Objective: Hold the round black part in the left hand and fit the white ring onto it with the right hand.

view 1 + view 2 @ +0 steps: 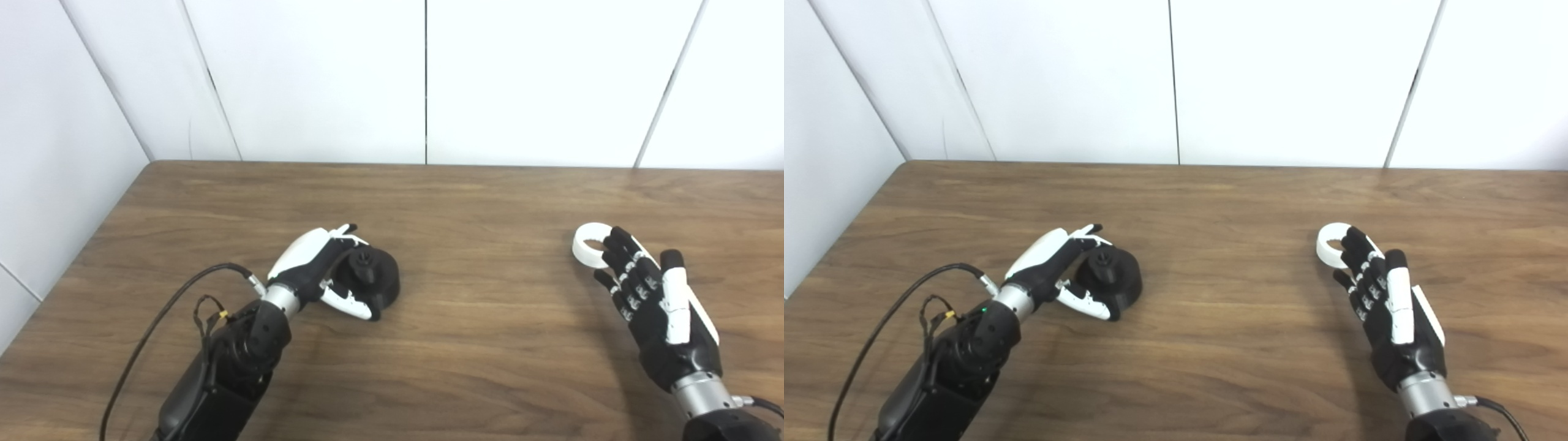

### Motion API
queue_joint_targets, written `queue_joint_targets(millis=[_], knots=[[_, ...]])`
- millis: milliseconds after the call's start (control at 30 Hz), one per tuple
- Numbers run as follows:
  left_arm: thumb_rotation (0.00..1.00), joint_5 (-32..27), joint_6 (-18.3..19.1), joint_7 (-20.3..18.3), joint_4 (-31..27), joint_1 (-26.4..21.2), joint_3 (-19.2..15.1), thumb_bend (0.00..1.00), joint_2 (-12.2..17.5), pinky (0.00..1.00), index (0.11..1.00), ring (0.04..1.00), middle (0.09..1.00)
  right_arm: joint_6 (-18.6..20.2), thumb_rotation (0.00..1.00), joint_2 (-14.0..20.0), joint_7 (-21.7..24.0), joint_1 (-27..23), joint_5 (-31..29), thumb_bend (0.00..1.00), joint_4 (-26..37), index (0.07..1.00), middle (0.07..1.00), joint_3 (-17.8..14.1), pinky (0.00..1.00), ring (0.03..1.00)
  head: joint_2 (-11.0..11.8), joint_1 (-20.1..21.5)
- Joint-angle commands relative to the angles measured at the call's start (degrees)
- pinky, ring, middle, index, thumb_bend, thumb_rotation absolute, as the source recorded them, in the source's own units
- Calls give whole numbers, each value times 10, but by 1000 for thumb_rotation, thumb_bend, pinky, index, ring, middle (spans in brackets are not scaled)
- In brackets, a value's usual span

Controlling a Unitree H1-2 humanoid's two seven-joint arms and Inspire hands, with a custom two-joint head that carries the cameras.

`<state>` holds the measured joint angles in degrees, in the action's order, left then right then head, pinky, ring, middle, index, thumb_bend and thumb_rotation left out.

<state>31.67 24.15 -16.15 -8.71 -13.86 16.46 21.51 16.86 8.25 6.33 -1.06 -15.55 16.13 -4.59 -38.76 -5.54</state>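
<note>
I see the round black part [370, 278] sitting on the wooden table [465, 343] left of centre in the frame, with a small knob standing up from its top. My left hand [318, 269] is wrapped around it from the left: the fingers curve over its far side and the thumb [352, 303] reaches along its near side, both against the part, which still sits on the tabletop. The left arm comes in from the lower left with a black cable looping off its wrist.

The white ring [591, 245] lies at the right of the frame, well apart from the black part. My right hand [658, 312] is palm-up just below it, fingers stretched out and only slightly spread, holding nothing. Its fingertips [615, 242] overlap the ring's lower right edge; they do not touch it but hover above.

White wall panels fill the upper frame behind the table.
</note>
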Motion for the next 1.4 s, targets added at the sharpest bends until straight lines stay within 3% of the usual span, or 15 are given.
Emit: queue_joint_targets(millis=[0,433,1200,1300,1333,1367], knots=[[174,10,-11,2,-26,-11,2,806,1,929,683,1000,999,-11,1000,-2,0,-14,-1,661,26,932,951,0,934,976,0,-1],[189,27,-23,-10,-69,19,39,820,-20,926,672,1000,994,3,1000,-11,-5,-16,6,669,38,935,957,3,930,985,-10,7],[168,32,-43,-30,-95,50,50,790,-34,917,679,1000,1000,20,1000,-14,-16,-20,13,667,63,929,951,-1,935,973,-10,17],[170,29,-46,-31,-93,52,49,791,-34,922,680,1000,1000,12,1000,-8,-29,-24,44,636,77,920,940,0,898,957,-3,18],[168,29,-48,-30,-92,52,48,790,-34,920,679,1000,1000,11,903,-7,-34,-26,53,608,80,902,930,0,883,946,-3,18],[168,29,-48,-31,-91,52,48,790,-33,920,679,1000,1000,8,869,-5,-42,-33,70,598,80,897,926,-1,877,942,0,19]])
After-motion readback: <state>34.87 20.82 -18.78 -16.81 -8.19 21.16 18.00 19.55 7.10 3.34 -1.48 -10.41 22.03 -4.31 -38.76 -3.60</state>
